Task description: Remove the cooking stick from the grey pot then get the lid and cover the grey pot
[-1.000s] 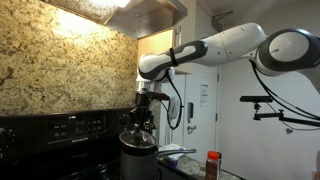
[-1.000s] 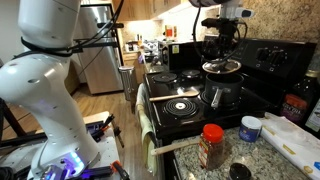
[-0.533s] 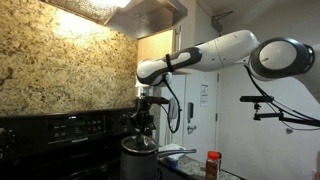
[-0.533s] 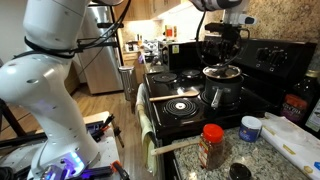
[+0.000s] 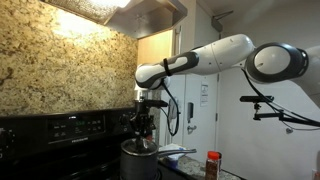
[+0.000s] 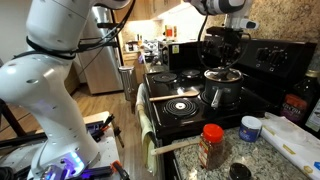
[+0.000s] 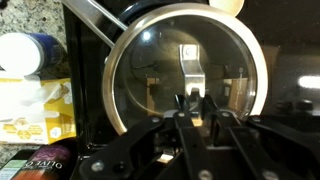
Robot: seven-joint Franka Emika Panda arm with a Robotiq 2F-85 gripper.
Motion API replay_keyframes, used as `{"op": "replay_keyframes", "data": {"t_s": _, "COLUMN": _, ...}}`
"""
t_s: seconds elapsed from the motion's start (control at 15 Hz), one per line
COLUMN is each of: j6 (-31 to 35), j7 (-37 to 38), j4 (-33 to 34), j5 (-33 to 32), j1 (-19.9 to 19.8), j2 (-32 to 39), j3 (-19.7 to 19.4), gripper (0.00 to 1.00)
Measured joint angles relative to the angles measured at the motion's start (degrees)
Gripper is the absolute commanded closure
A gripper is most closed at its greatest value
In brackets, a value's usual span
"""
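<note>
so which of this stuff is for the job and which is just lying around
For the job: lid, grey pot, hand gripping the lid's knob.
Lying about: red-capped jar, white-lidded tub, dark bottle.

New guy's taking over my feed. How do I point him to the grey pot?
Find the black stove beside the speckled counter. The grey pot stands on it, right under the shiny round lid that the gripper holds. It is the only wide, straight-sided metal vessel there; the red-capped jar on the counter is far narrower.
</note>
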Motion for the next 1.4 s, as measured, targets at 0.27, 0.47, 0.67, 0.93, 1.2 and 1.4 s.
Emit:
{"op": "replay_keyframes", "data": {"t_s": 0.27, "j6": 0.00, "j7": 0.01, "j4": 0.09, "j5": 0.34, "j1": -0.26, "j2": 0.39, "j3": -0.06, "gripper": 0.54}}
{"op": "replay_keyframes", "data": {"t_s": 0.47, "j6": 0.00, "j7": 0.01, "j4": 0.39, "j5": 1.54, "j1": -0.41, "j2": 0.38, "j3": 0.01, "gripper": 0.37}}
{"op": "replay_keyframes", "data": {"t_s": 0.67, "j6": 0.01, "j7": 0.01, "j4": 1.37, "j5": 1.58, "j1": -0.40, "j2": 0.38, "j3": 0.25, "gripper": 0.17}}
{"op": "replay_keyframes", "data": {"t_s": 0.93, "j6": 0.17, "j7": -0.12, "j4": 2.28, "j5": 1.58, "j1": -0.10, "j2": -0.15, "j3": 0.84, "gripper": 0.00}}
{"op": "replay_keyframes", "data": {"t_s": 1.2, "j6": 0.21, "j7": -0.60, "j4": -0.11, "j5": 0.00, "j1": 2.16, "j2": -4.39, "j3": 1.46, "gripper": 0.00}}
{"op": "replay_keyframes", "data": {"t_s": 1.4, "j6": 0.13, "j7": -0.60, "j4": -7.32, "j5": -3.56, "j1": 4.53, "j2": -10.94, "j3": 1.47, "gripper": 0.00}}
